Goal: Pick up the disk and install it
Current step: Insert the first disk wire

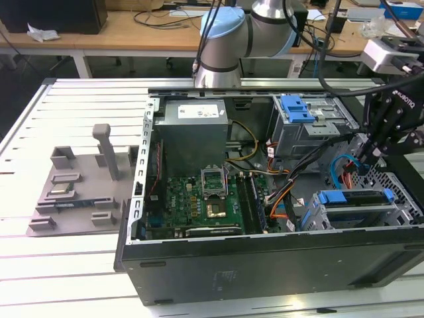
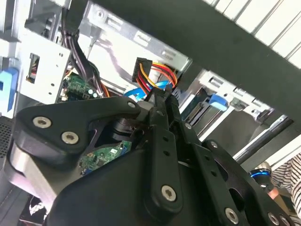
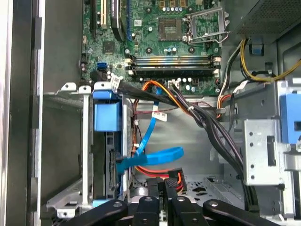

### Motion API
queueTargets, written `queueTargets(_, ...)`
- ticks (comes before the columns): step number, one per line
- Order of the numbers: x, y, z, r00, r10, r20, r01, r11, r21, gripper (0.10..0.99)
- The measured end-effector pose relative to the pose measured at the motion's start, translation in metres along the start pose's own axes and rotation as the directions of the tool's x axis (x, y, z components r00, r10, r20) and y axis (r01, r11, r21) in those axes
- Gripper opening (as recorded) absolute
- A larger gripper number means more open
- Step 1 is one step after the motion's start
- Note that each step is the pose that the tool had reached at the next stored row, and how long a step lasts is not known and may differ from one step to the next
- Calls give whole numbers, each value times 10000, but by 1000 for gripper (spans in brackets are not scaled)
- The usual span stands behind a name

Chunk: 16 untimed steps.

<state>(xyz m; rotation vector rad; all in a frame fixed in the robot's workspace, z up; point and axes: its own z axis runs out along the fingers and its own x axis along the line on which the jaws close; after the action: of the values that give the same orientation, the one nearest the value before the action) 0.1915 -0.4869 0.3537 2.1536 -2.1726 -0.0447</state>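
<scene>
One open case (image 1: pixel 265 265) lies on its side on a slatted table (image 1: pixel 40 265). At its near right corner, one disk (image 1: pixel 354 197) sits on edge in a metal cage (image 1: pixel 397 215). The disk's long axis runs left to right along the near wall, with the blue carrier edge facing up. In the first wrist view the disk (image 3: pixel 107 117) fills the cage slot.

Just beyond the disk hangs one gripper (image 1: pixel 368 151), its fingers (image 3: pixel 159 188) drawn together and apart from the disk. In the second wrist view the gripper (image 2: pixel 159 96) tips meet one connector (image 2: pixel 143 70); whether they pinch it is unclear.

One flat blue cable (image 3: pixel 155 155) loops beside the disk. One motherboard (image 1: pixel 199 199) lies left of centre, and one power supply (image 1: pixel 195 129) is farther back. A second cage (image 1: pixel 318 129) at far right bears one blue bracket (image 1: pixel 296 108). One grey fixture (image 1: pixel 79 185) stands left of the case.
</scene>
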Motion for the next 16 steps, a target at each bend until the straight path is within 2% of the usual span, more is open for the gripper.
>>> queueTargets(2,35,9,1,10000,-2,-3,2,10000,1,169)
queueTargets(4,130,10,6,10000,-5,-5,5,10000,1,169)
queueTargets(9,291,12,13,10000,-10,-10,10,10000,1,169)
queueTargets(12,341,11,24,10000,-17,-11,17,10000,1,169)
queueTargets(16,363,16,50,10000,-20,-13,20,10000,1,169)
